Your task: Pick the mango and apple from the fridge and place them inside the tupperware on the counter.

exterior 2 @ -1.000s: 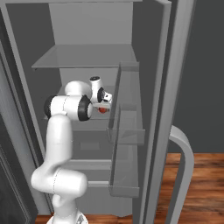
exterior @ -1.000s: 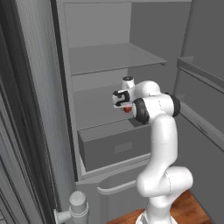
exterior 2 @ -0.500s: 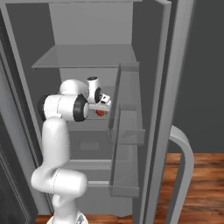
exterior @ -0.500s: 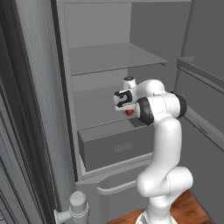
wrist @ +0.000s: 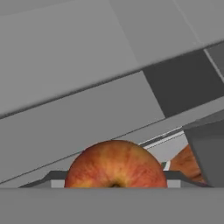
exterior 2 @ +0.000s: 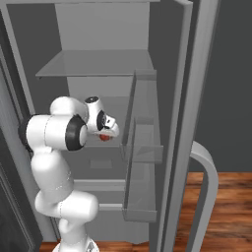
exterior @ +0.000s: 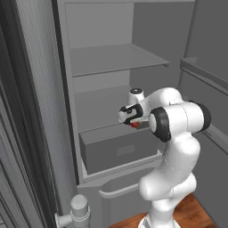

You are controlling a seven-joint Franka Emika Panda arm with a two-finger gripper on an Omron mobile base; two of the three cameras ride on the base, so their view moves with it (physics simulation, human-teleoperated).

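Left base view: the fridge is standing open, its plain matte grey interior showing two flat shelves and, below them, one boxy grey drawer with a flat front. The white, glossy arm is reaching in above the drawer, and the gripper is carrying one small red fruit, the apple, which is peeking out just under the hand. The shelves themselves are lying bare.

Right base view: the same open fridge is appearing from the other side, with the door swung out at right and carrying translucent grey door bins stacked one above another. The gripper is hanging in front of the middle of the compartment, and the apple is showing as a red spot directly beneath it, clear of any shelf.

Hand view: one rounded apple is sitting right at the bottom edge where the fingertips rise, its skin red with yellow-orange streaks and a dark stem dimple. The fingers themselves are lying in front of the fruit, hiding its lower part; the pincer is clenched around it. Slanted grey fridge panels are running behind.
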